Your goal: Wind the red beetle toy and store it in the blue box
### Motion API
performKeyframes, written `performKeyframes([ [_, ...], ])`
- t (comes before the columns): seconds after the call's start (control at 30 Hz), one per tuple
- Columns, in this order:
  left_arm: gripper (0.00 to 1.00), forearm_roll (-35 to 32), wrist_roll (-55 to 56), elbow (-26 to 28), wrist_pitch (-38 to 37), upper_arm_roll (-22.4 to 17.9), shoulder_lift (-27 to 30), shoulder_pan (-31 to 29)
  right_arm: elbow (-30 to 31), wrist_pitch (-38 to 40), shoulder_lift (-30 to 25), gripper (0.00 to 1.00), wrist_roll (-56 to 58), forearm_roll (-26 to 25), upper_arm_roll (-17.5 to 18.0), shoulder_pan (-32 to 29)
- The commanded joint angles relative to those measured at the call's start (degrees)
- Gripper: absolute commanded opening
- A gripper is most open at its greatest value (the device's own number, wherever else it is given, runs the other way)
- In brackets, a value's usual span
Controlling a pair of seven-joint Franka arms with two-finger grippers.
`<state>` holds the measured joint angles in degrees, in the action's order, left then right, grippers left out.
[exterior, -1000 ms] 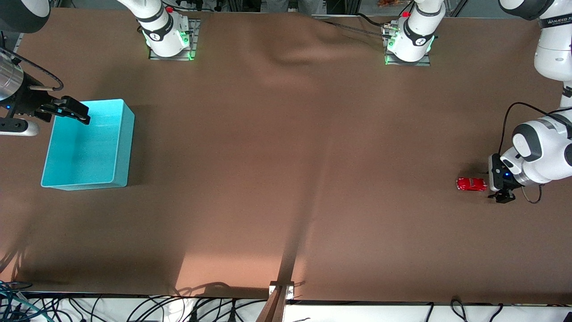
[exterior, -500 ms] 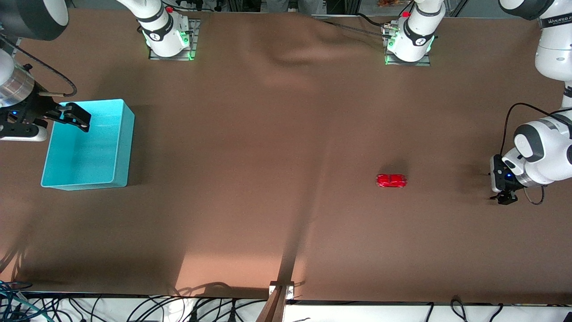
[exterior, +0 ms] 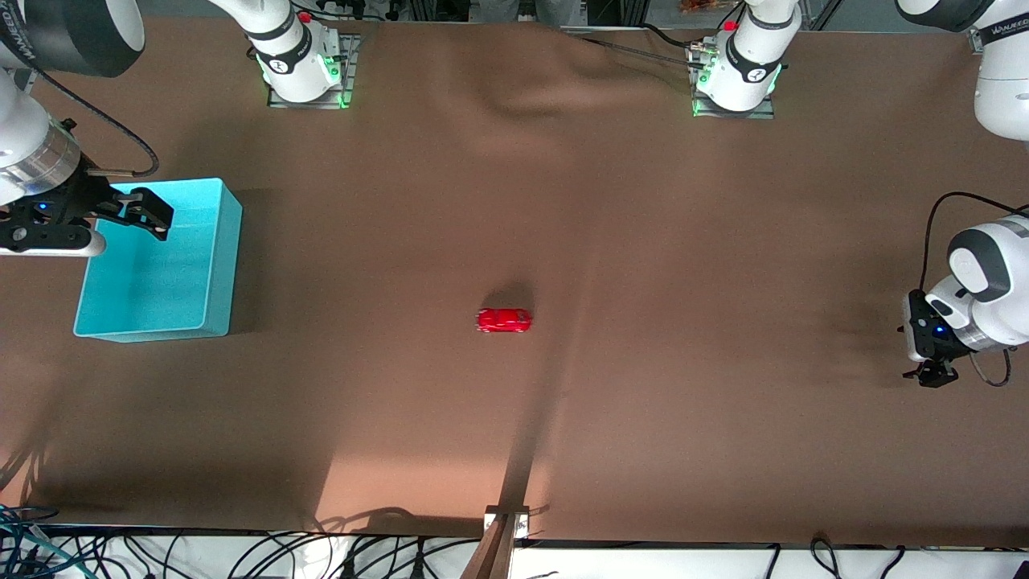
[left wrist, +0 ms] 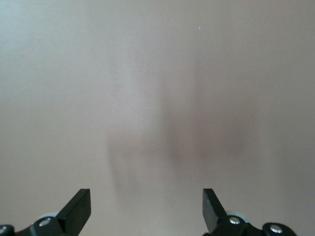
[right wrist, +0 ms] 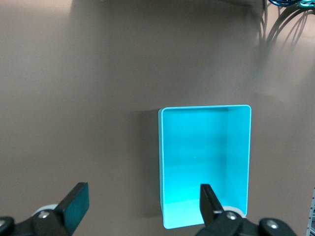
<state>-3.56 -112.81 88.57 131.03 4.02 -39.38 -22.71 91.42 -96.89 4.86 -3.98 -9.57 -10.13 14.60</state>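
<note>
Front view: the red beetle toy (exterior: 504,320) sits alone on the brown bench (exterior: 643,241), roughly mid-bench, w/ neither arm touching it. Taking the blue box (exterior: 157,261) as landmark: the toy lies well apart from it toward the left arm's end, about level w/ the box's camera-side wall. Its long axis runs along the bench, end to end, i.e. pointing at the box on one side and the left arm's end on the other.

The right end effector (exterior: 149,217) hangs over the box's rim at the corner farther from the camera, fingers spread wide, holding nothing; right wrist view looks straight down into the box (right wrist: 204,167), which is empty. The left end effector (exterior: 932,374) is low over bare bench much farther from the box than the toy is, also fully open and empty; left wrist view shows only cloth between its fingertips (left wrist: 78,209).

Judgement: the toy lies between the two arms, a bit closer to the right one. Any pickup should close across the toy's short width, so fingers need to straddle it crosswise to the bench's length.
</note>
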Motion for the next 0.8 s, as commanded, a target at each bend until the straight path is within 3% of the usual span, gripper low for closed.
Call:
performKeyframes([
  [0.0,1.00,0.66,3.65,-3.49,-5.60,-0.25,0.44,0.65,-0.36,1.27,-0.29,1.00,0.46,1.40,-1.21,-0.36],
  [0.77,1.00,0.93,23.33,-16.32,-28.46,-0.42,2.29,5.75,-0.28,1.80,-0.11,1.00,0.64,2.19,-1.21,0.96],
])
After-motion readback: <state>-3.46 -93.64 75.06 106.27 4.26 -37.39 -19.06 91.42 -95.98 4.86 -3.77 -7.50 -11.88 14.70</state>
